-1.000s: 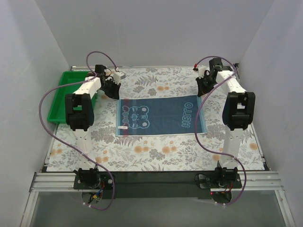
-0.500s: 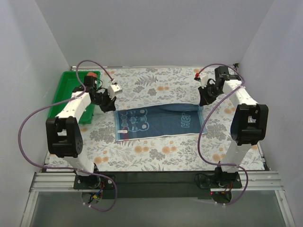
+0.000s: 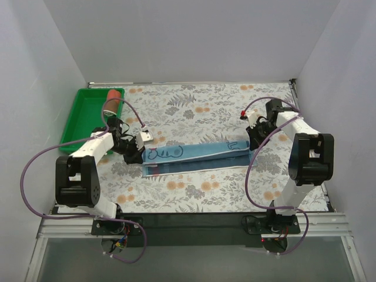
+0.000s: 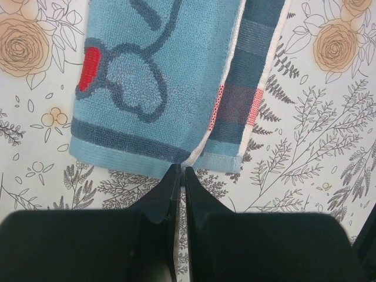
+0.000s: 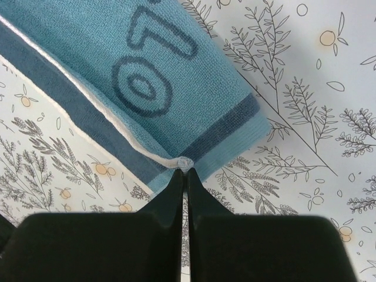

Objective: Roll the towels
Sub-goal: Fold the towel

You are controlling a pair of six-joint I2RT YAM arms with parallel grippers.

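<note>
Green plastic tray (image 3: 82, 116) at far left holds a rust-red rolled towel (image 3: 114, 94). On the floral tabletop (image 3: 205, 111), the left gripper (image 4: 181, 171) pinches one end of a light blue printed cloth towel (image 3: 194, 154) folded lengthwise. The right gripper (image 5: 185, 170) pinches the opposite corner.

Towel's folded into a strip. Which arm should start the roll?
Right, tentatively. Right tool pinches the blue towel's end corner; rolling leftward would finish near the green tray holding the rust roll. Left tool also grips.
</note>
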